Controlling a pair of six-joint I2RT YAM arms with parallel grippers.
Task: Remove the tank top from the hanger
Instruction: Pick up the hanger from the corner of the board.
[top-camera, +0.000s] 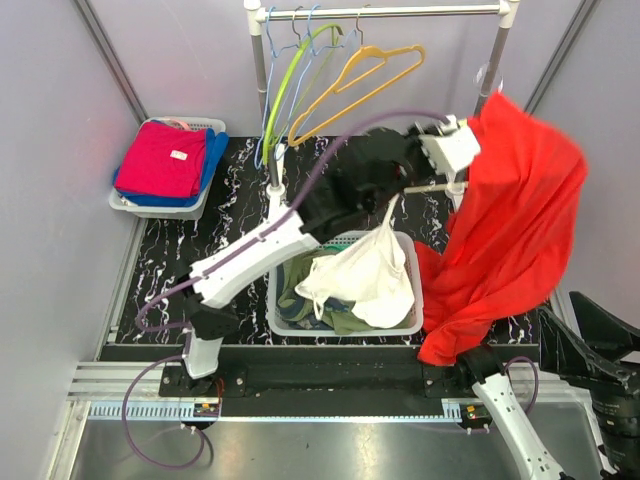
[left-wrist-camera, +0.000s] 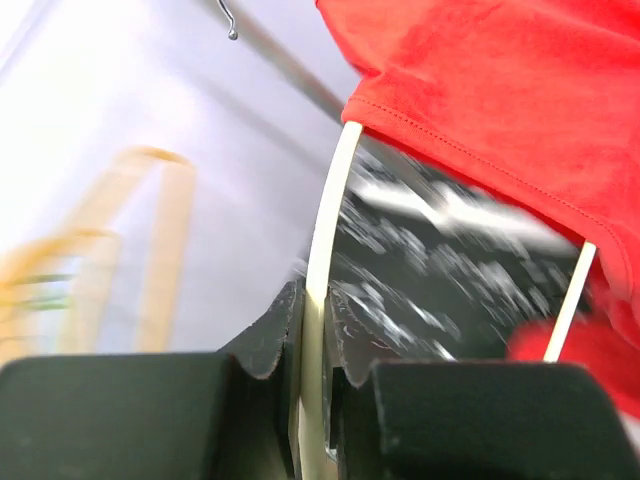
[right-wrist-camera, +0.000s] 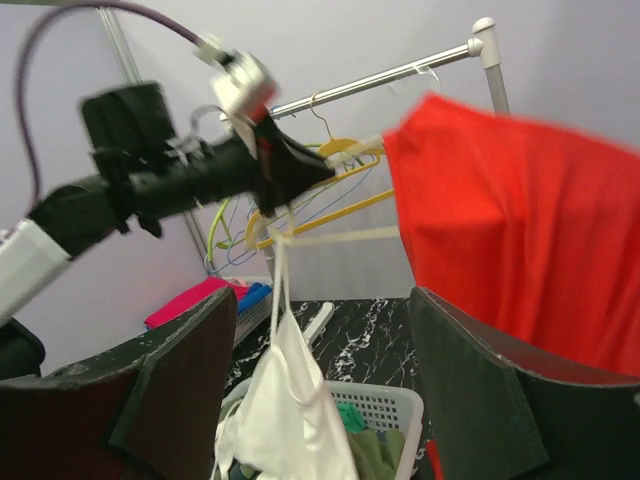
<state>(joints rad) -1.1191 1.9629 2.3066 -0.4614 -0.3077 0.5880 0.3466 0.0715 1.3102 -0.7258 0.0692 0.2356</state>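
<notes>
**Q:** Down at 5 o'clock on the overhead, nearest the bases, how does my right side look?

**A:** I have the right gripper (right-wrist-camera: 320, 295) spread wide with nothing between its fingers. Its camera looks toward the rack from the near right corner.

**Q:** And past that, mid-table?

**A:** At the centre I see the white basket (top-camera: 343, 328) on the marble table (top-camera: 235, 215), with clothes heaped in it. The white tank top (top-camera: 372, 275) sags onto that pile. One strap runs up toward 12 o'clock to the cream hanger (left-wrist-camera: 322, 220), so it is hooked on, not free.

**Q:** What about my left hand?

**A:** I've got the left gripper (left-wrist-camera: 315, 300) clamped on the hanger's rod, the arm stretching from 7 o'clock to just past centre. A red garment (top-camera: 515, 215) drapes off the hanger toward 3 o'clock and falls to the table edge beside the basket.

**Q:** Anything farther back?

**A:** At 10 o'clock I see a grey basket (top-camera: 195, 205) holding folded pink and blue clothes. Along 12 o'clock the rail (top-camera: 400, 12) carries bare hangers, a yellow one (top-camera: 385, 52) and a green one (top-camera: 283, 78) among them.
</notes>
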